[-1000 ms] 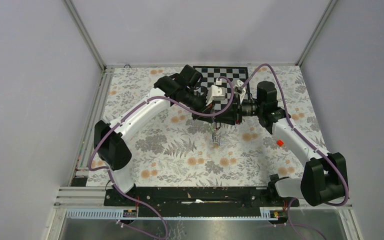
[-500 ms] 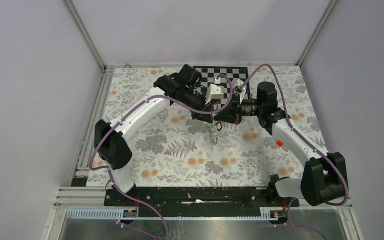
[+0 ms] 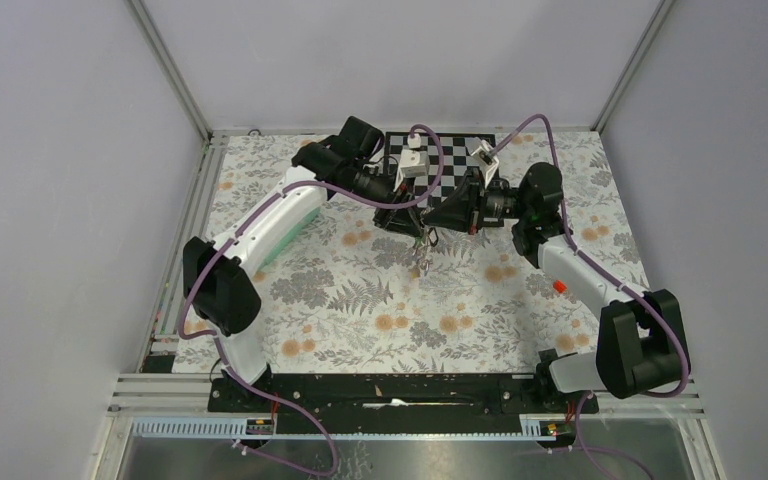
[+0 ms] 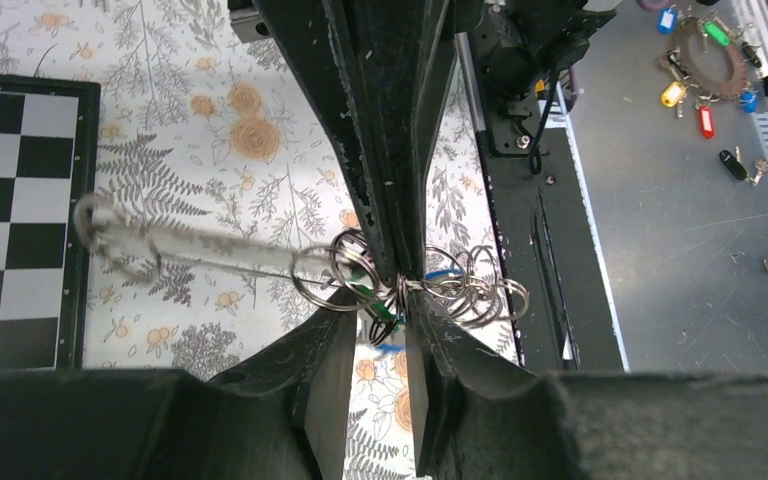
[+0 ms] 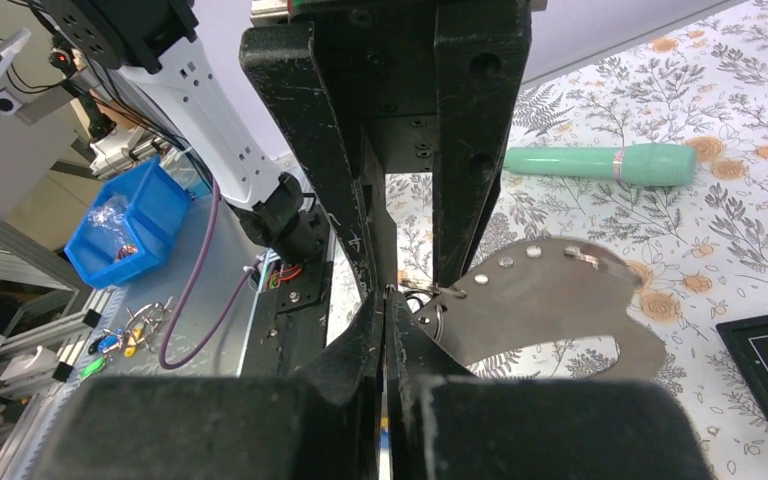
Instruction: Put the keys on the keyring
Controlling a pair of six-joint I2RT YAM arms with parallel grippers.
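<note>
above the far middle of the floral-patterned table, just on the near side of the black-and-white checkerboard, the right gripper was clamped tight on a thin silvery metal keyring bunch. tiny green- and blue-headed plastic keys hung in it. the left gripper, facing it, had its jaws slightly parted around the same bunch.

Floral table, checkerboard, mint green cylinder
</note>
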